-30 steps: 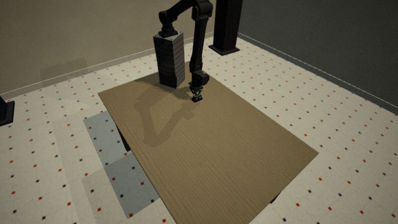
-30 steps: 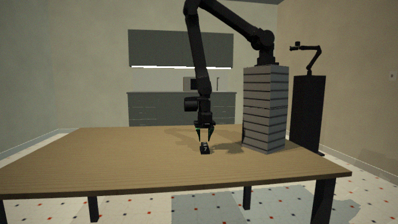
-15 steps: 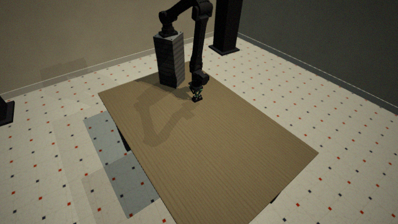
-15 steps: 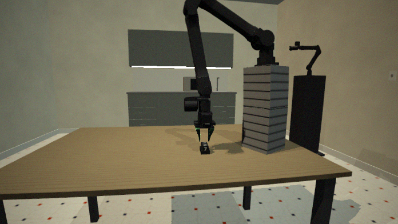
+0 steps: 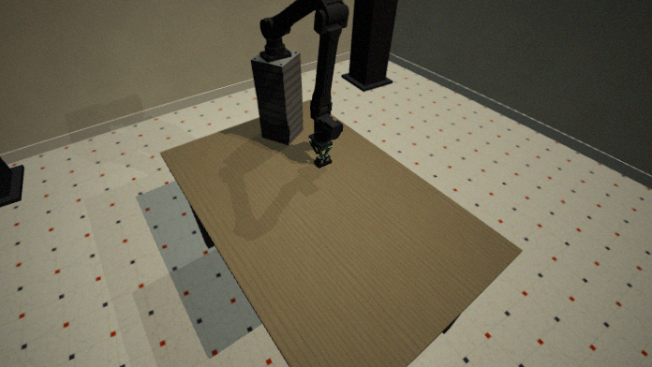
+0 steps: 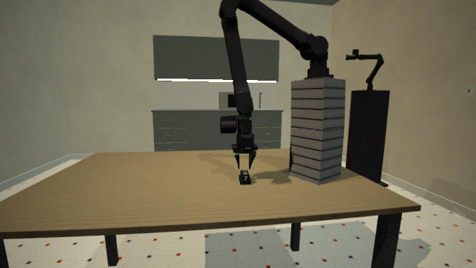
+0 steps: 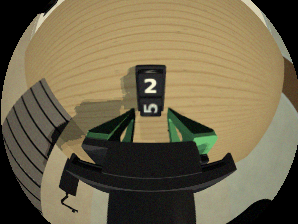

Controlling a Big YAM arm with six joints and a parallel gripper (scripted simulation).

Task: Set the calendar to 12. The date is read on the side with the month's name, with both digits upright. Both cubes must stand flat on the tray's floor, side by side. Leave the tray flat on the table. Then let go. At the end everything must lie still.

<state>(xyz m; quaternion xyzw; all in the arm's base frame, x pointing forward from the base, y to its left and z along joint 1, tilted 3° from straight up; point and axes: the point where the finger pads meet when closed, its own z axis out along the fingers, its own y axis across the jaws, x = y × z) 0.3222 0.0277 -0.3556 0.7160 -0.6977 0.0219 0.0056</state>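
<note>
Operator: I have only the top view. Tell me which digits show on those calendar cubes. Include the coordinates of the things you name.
Observer: From the wrist view, the cubes' (image 7: 150,86) upper faces show a 2 upright and a 5 turned on its side.
Operator: Now tell me about the sides.
Observer: The exterior view shows a 7 on the side facing that camera.
Operator: Report whether the fingers (image 5: 322,156) (image 6: 244,168) have hold of anything.
Observer: No. In the exterior view they stand apart above the calendar (image 6: 245,178), with nothing between them.

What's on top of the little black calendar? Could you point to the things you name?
Two number faces look up from the calendar (image 5: 323,162) (image 6: 245,178) (image 7: 150,91): a 2, and a 5 lying sideways. The gripper (image 5: 322,156) (image 6: 244,169) (image 7: 151,111) isn't resting on it. The cubes' undersides are hidden.
</note>
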